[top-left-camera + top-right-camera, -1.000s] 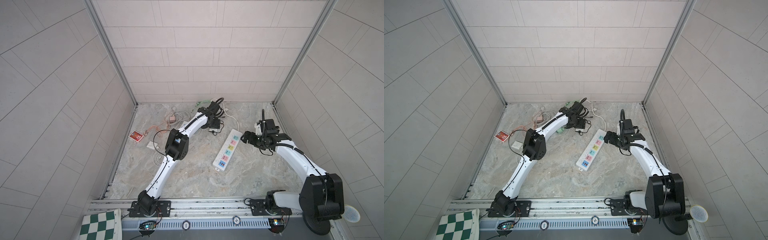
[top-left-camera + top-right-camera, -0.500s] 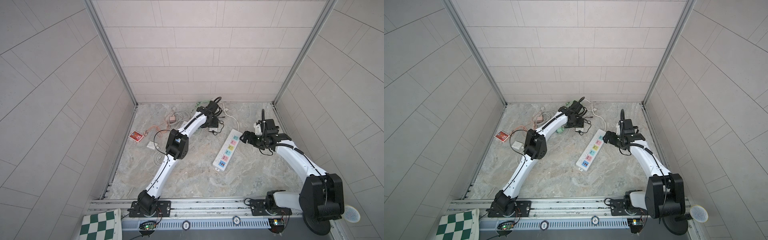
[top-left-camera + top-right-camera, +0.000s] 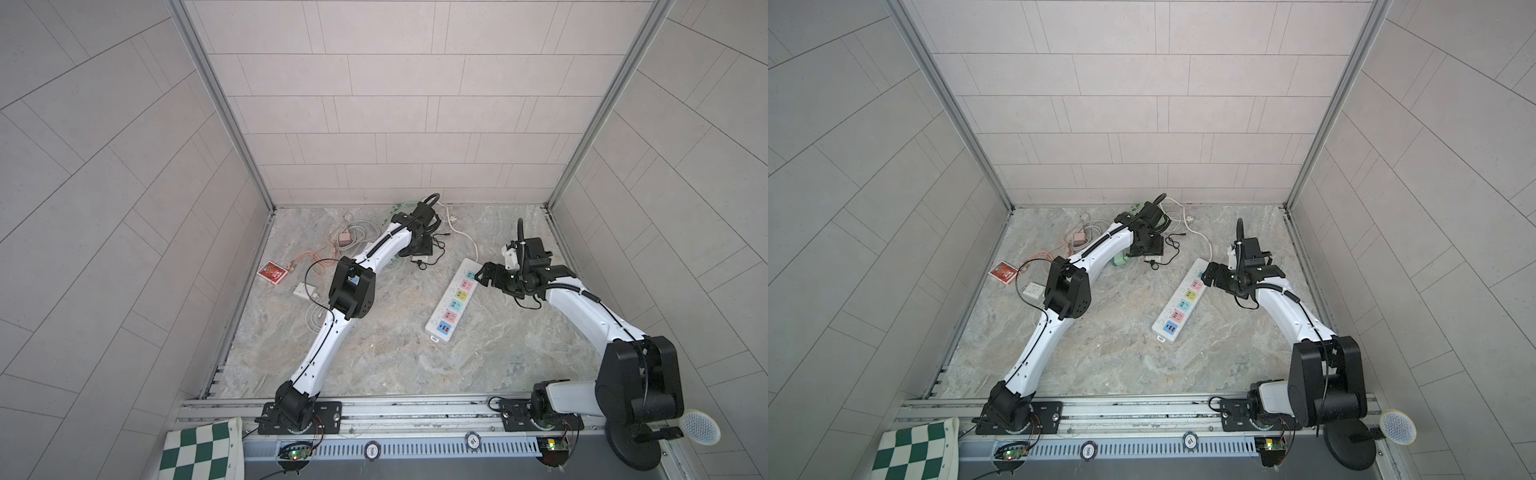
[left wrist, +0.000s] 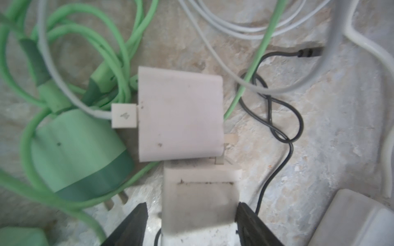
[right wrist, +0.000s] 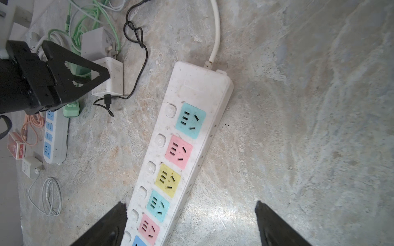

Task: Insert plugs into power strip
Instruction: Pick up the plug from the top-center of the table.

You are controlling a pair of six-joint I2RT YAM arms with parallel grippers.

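A white power strip (image 3: 453, 303) (image 3: 1179, 305) (image 5: 191, 89) with coloured sockets lies mid-table. None of its sockets in view holds a plug. My left gripper (image 4: 191, 204) (image 3: 419, 249) is low over the plugs at the back. It straddles a white plug (image 4: 200, 202) (image 5: 113, 74): one finger rests against the plug's side, the other stands a small gap off. A second white plug (image 4: 179, 117) and a mint green plug (image 4: 74, 149) lie just beyond. A pink plug (image 3: 344, 239) sits further left. My right gripper (image 5: 190, 203) (image 3: 484, 276) hangs open over the strip's far end, holding nothing.
Green, white and black cables (image 4: 275, 119) tangle around the plugs. A red card pack (image 3: 272, 273) and a small white plug (image 3: 302, 289) lie at the left. A second strip with blue sockets (image 5: 53, 138) lies under my left arm. Tiled walls close three sides.
My left wrist has shifted slightly over the plugs at the back, and its jaws have narrowed around the white plug. The right arm has shifted slightly left.
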